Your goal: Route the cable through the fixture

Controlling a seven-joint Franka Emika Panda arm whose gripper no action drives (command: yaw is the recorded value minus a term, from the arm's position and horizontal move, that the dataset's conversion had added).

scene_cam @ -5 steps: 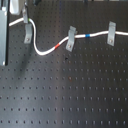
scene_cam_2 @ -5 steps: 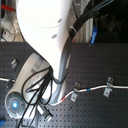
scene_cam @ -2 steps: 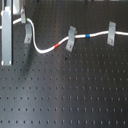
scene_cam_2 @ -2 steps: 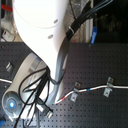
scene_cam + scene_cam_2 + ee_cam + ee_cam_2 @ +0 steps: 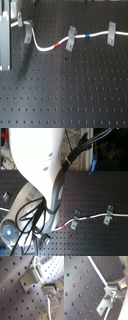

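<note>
We see the cable (image 5: 50, 48) lying across the far part of the black perforated table (image 5: 65, 95) in the first exterior view. It runs from the leftmost grey clip (image 5: 27, 33), dips in a loop, rises past its red band (image 5: 57, 44) to the fixture (image 5: 71, 38), then carries on past its blue band (image 5: 88, 36) to the third clip (image 5: 111, 33) toward 3 o'clock. At the fixture the cord crosses the leaning strip about halfway up; we cannot tell whether it sits under the bent top or only against it.

In the first wrist view the white cord passes over a grey bracket (image 5: 28, 279) and meets a green mark at a metal finger (image 5: 51, 285). In the second wrist view the cord runs diagonally past another small bracket (image 5: 105, 304) beside the finger hardware.

The gripper (image 5: 5, 42) stands at 9 o'clock in the first exterior view, a tall grey body close to the leftmost clip. We cannot tell how wide its jaws are, nor whether they pinch the cord.

In the second exterior view the white arm (image 5: 40, 163) and its black hoses fill the near side, with two clips and the cable beyond at 4 o'clock.
</note>
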